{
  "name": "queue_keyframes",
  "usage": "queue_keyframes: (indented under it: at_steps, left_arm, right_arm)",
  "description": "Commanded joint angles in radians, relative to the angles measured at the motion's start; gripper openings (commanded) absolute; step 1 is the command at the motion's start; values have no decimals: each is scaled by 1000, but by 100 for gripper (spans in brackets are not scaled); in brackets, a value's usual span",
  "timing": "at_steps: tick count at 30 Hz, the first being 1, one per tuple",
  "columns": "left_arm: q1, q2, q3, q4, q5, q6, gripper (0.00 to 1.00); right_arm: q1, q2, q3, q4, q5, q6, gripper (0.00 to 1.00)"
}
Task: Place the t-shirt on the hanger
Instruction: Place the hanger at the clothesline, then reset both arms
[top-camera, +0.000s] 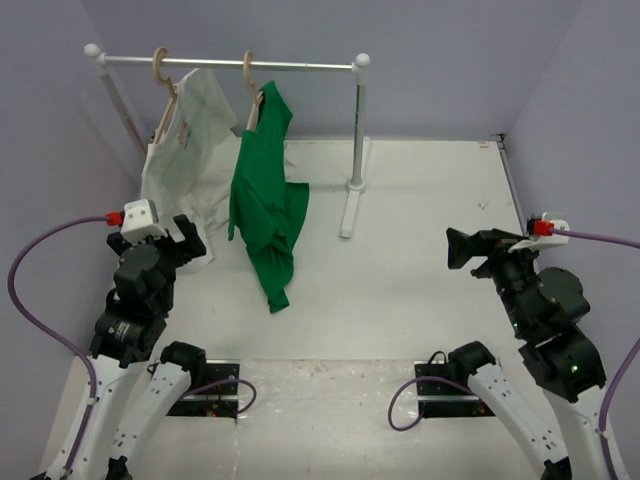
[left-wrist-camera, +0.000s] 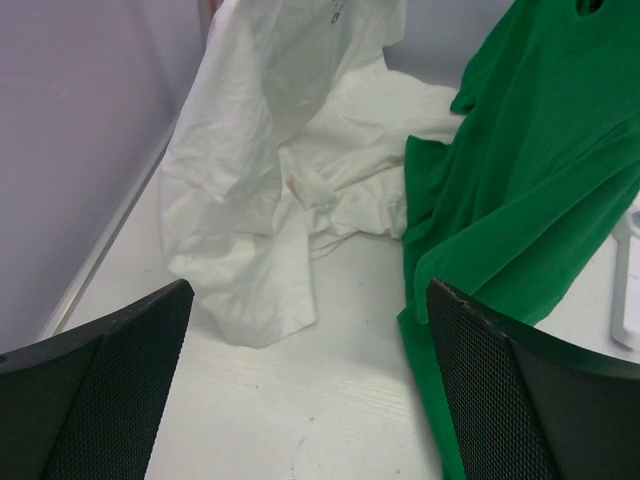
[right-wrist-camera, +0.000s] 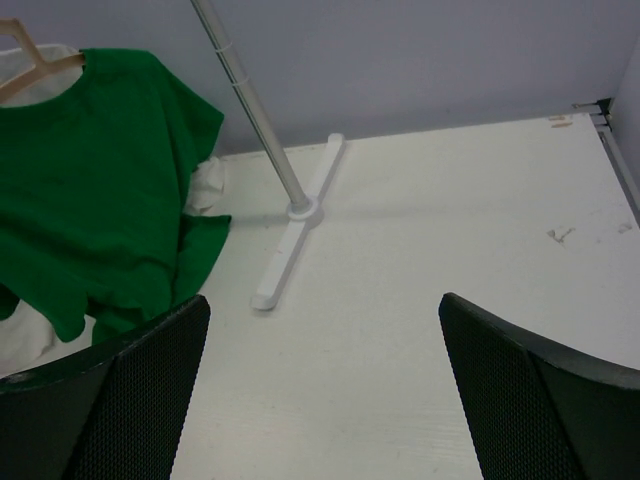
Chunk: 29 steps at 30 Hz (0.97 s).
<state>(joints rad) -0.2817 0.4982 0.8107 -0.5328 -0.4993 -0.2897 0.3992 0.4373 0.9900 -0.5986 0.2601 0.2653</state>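
The green t-shirt (top-camera: 262, 195) hangs on the tan wooden hanger (top-camera: 249, 75), which is hooked on the white rail. Its lower part trails onto the table. In the right wrist view the shirt (right-wrist-camera: 90, 200) hangs at the left with a wooden hanger arm (right-wrist-camera: 40, 68) showing at its neck. In the left wrist view the shirt (left-wrist-camera: 540, 180) is at the right. My left gripper (top-camera: 190, 240) is open and empty, raised, just left of the shirt (left-wrist-camera: 310, 400). My right gripper (top-camera: 462, 248) is open and empty, well to the right (right-wrist-camera: 325, 390).
A white t-shirt (top-camera: 190, 150) hangs on a twin hanger (top-camera: 162, 70) at the rail's left and drapes onto the table (left-wrist-camera: 270, 170). The rack's right post (top-camera: 359, 120) and foot (right-wrist-camera: 295, 225) stand behind the middle. Purple walls enclose the table.
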Motion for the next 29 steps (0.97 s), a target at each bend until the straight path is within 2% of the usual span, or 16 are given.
queue_keyframes:
  at_steps: [1,7,15,29]
  left_arm:
    - [6,-31,-37,50,-30,39,100]
    - [6,-83,-79,52,-14,39,100]
    - [6,-268,-170,135,38,99,100]
    - [6,-262,-170,119,27,88,100]
  right_arm:
    - [6,-27,-80,47,18,-29,99]
    - [5,-32,-92,45,-2,-47,99]
    - [5,-23,-83,34,6,-59,99]
    - [6,-25,-83,30,34,-48,99]
